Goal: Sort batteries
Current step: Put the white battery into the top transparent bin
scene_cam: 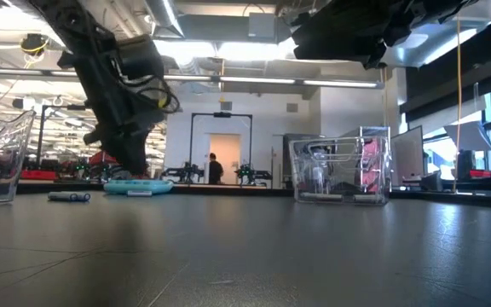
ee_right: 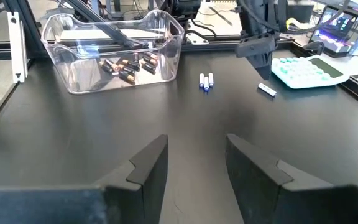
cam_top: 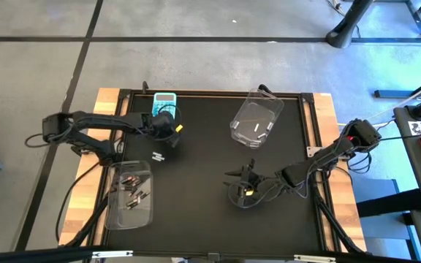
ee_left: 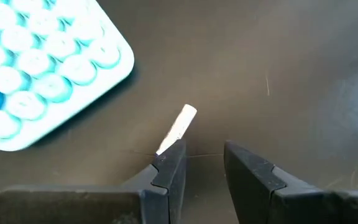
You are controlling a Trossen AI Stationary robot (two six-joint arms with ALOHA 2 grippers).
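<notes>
Unlabelled white battery [ee_left: 180, 127] beside calculator [ee_left: 39, 65]

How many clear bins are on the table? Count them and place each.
2. One clear bin, near left, holds dark batteries; the other bin stands farther back, to the right.

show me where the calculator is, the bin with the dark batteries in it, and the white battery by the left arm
calculator [cam_top: 164, 101]: high view, middle of its light-blue face.
bin with dark batteries [ee_right: 67, 32]: right wrist view, bare clear wall near its corner.
white battery [ee_left: 179, 126]: left wrist view, mid-length of the cylinder, just ahead of the left pincer.
</notes>
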